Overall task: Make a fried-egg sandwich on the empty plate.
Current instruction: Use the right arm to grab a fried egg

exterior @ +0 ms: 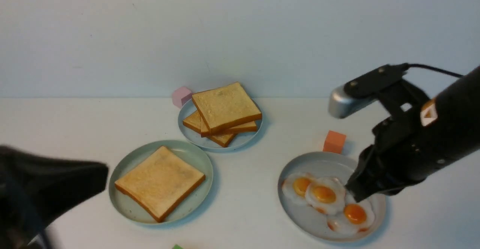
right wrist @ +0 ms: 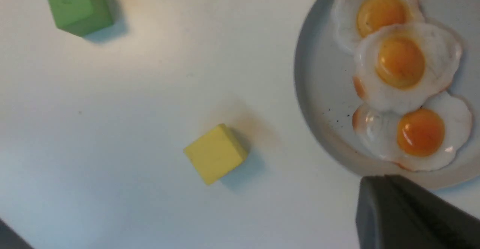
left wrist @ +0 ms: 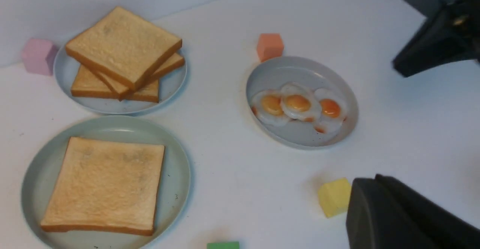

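The top egg (exterior: 324, 194) looks light, floppy; pinch its white rim; right end effector (exterior: 356, 193) and left end effector (left wrist: 365, 200) are closed, empty.

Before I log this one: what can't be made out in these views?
Left hand: front view, a blurred dark mass cut by the left edge.
Right hand: front view, its own body hides whether its tips touch the fried eggs.
Toast pile: front view, top slice covers lower ones; count unsure.
Green cube: front view, cut by bottom edge.
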Tool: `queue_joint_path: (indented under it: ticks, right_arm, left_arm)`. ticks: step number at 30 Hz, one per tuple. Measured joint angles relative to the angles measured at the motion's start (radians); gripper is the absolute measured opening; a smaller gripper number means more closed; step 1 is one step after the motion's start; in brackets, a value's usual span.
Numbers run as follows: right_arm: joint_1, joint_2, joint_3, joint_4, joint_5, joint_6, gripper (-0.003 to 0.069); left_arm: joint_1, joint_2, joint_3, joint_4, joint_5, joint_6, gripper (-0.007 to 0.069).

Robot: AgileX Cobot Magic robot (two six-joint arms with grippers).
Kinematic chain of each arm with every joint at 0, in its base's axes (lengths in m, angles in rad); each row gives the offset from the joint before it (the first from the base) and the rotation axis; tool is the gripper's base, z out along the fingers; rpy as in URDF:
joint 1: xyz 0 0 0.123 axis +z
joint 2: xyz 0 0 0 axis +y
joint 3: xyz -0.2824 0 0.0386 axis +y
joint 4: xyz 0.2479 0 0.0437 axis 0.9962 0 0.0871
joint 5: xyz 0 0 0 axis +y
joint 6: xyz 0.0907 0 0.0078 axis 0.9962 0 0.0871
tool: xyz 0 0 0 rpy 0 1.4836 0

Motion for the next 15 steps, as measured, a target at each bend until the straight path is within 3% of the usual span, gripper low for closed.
queue_joint_path:
  ticks: [5, 7, 10, 13, 15]
  right_arm:
    - [0.056, 0.106, 0.0, -0.137, -0.059, 0.025, 0.0139]
    - [0.064, 0.175, 0.0, -0.204, -0.082, 0.04, 0.0262]
    - [0.064, 0.224, 0.0, -0.238, -0.099, 0.045, 0.0384]
    - [0.066, 0.286, 0.0, -0.271, -0.157, 0.045, 0.0572]
    - [0.066, 0.315, -0.001, -0.301, -0.191, 0.045, 0.0636]
  left_arm:
    - [0.0, -0.219, 0.125, -0.004, -0.025, 0.002, -0.0013]
    - [0.0, -0.295, 0.185, -0.004, -0.059, 0.002, -0.0013]
    - [0.0, -0.318, 0.206, -0.004, -0.067, 0.002, -0.0013]
    - [0.0, -0.318, 0.214, -0.007, -0.079, 0.002, -0.0013]
    - [0.0, -0.317, 0.214, -0.008, -0.088, 0.002, -0.0013]
